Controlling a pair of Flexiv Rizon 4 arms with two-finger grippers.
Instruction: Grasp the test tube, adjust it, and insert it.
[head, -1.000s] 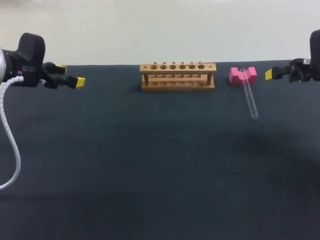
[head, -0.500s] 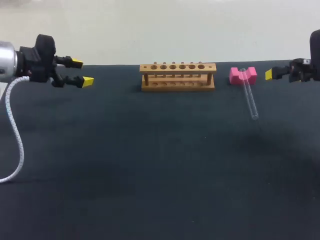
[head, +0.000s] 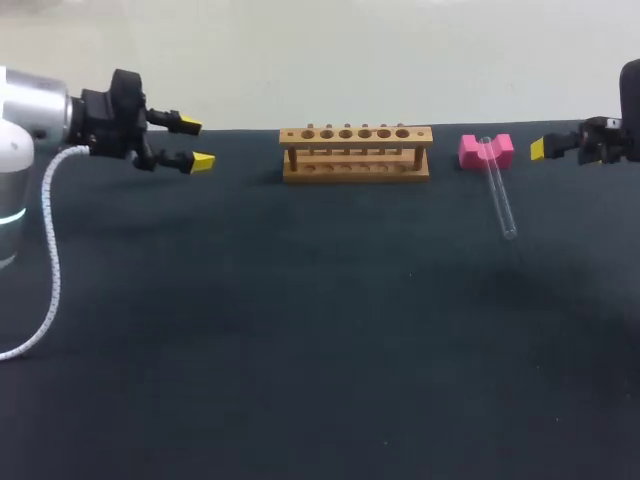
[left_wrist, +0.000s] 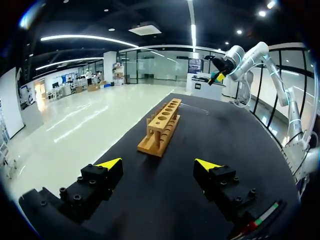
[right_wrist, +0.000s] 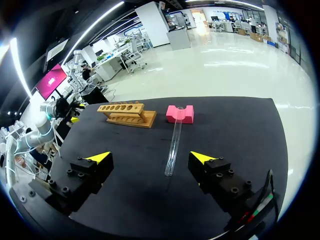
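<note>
Left gripper (left_wrist: 157, 164) and right gripper (right_wrist: 150, 158) both gape wide, empty. I fear nudging the clear glass test tube (head: 500, 200) off its pink notched block (head: 470, 152).

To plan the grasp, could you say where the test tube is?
Head view: right of the wooden rack, the test tube leans on the pink block.

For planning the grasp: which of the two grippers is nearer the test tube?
The right gripper, close beside the pink block propping the test tube; the left gripper is beyond the wooden rack.
</note>
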